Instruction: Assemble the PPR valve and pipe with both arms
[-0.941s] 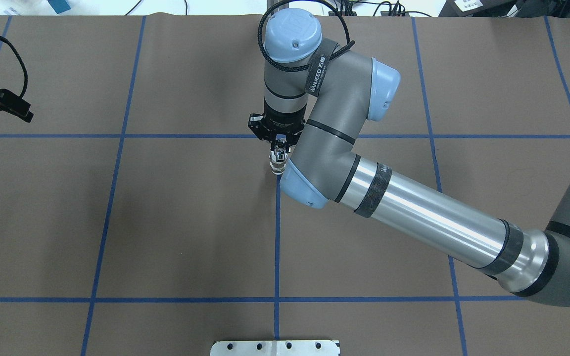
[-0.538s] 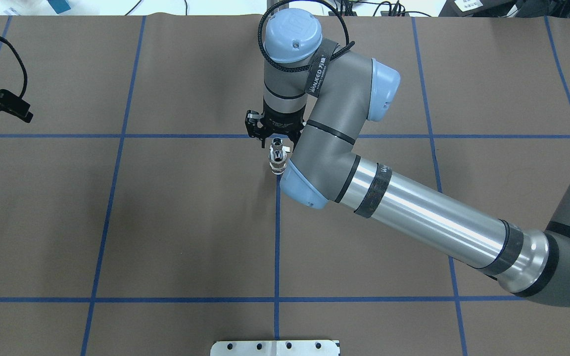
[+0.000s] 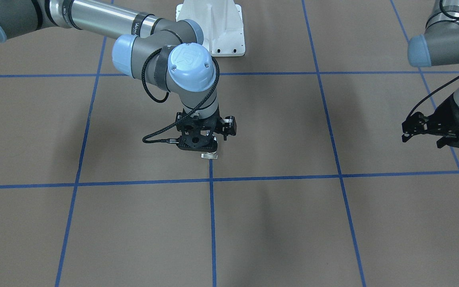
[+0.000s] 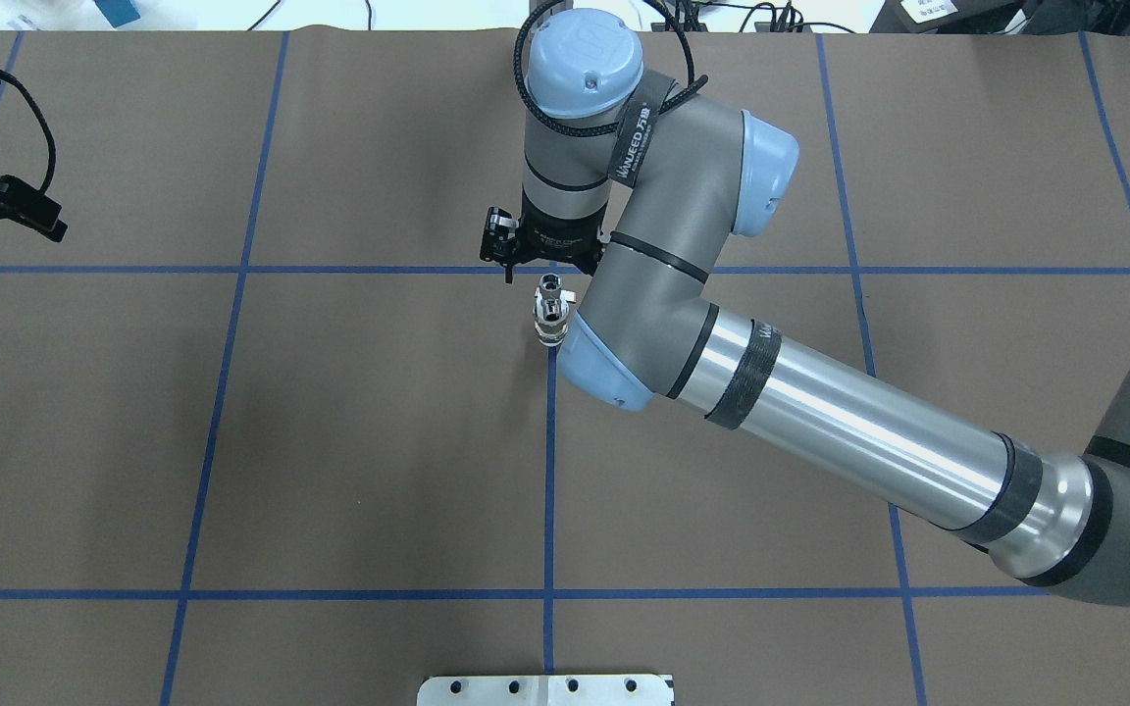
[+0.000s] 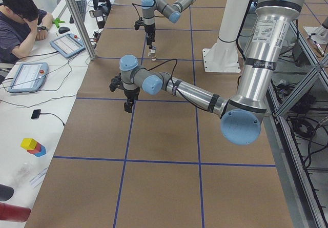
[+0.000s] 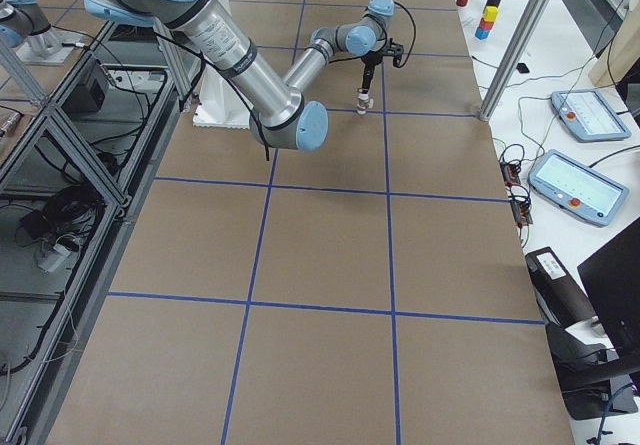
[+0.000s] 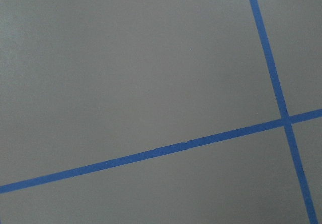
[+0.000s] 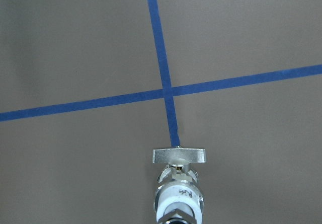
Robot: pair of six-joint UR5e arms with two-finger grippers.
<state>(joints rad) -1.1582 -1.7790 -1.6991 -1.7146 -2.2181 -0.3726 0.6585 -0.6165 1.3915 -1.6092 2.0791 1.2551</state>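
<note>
Spotting right fingers (image 3: 230,126) spread and released, hanging just above the PPR valve (image 4: 548,314), standing upright mid-counter (image 4: 330,441) on a blue tape line (image 4: 548,471). Seeing left fingers (image 3: 412,128) spread too, gripping nothing, way out at 9 o'clock.

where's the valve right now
In the overhead view the PPR valve stands upright mid-table on the centre blue tape line, close by the right hand and that arm's blue joint cap.
</note>
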